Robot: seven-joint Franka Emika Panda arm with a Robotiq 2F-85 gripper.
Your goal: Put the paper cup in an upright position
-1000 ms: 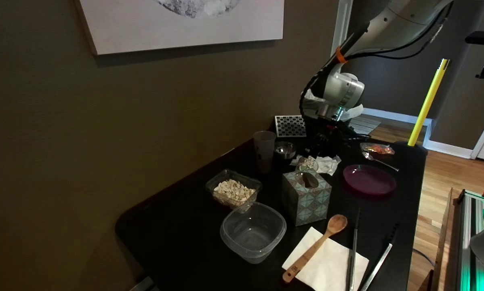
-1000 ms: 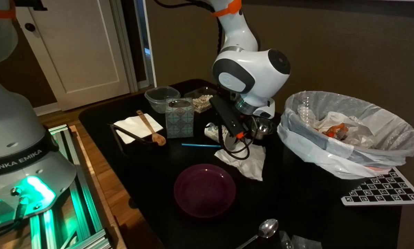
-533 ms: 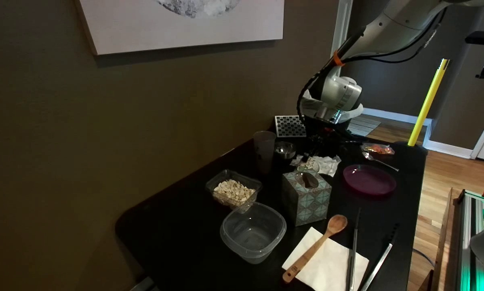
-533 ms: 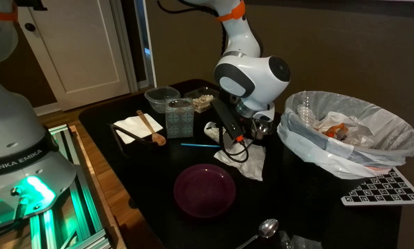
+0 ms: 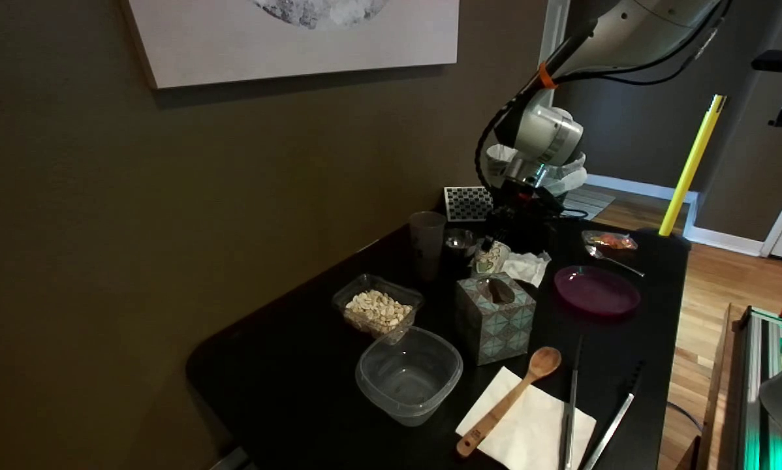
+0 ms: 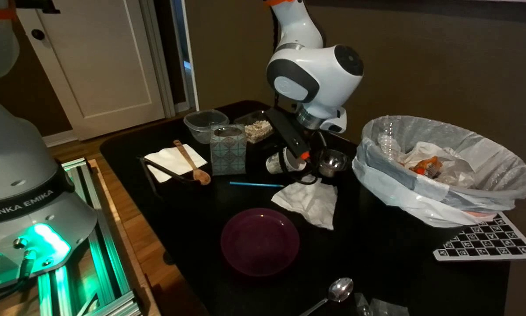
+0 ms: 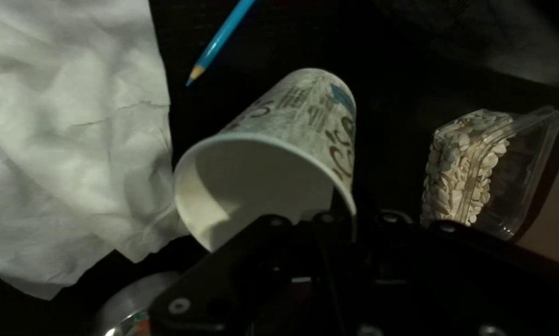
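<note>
Wrist view: the paper cup (image 7: 298, 119) tilts across the middle, part of its lip covered by the black gripper (image 7: 352, 207). Dark fingers against a dark table (image 7: 391, 154) make the grasp hard to trace, yet one tip shows inside the mouth and one outside, close together, and the cup's wall looks clamped between them at the rim. In both exterior views the fingertips cannot be made out; in an exterior view a black housing (image 6: 289, 131) and a cable (image 6: 282, 162) cross in front of the cup.

White within, with a pale rolled rim, the cup carries grey streaks outside, brown lettering cut short by the curve, and a blue patch near the base.

Its long axis slants: in the wrist view the open mouth faces down and a little left, the narrower base points to the upper right. In an exterior view the mouth turns toward a metal bowl (image 6: 329, 173) and the base toward a tissue box (image 6: 228, 153), the cup being between the two. Whether the base touches the table cannot be told.

Crumpled white paper (image 7: 74, 140) shows just beside the mouth in the wrist view. A blue pencil (image 7: 221, 42) lies near, its far end cut off by the top edge. A clear tub (image 7: 527, 163) of pale flakes (image 7: 447, 182) is well apart to the right.
</note>
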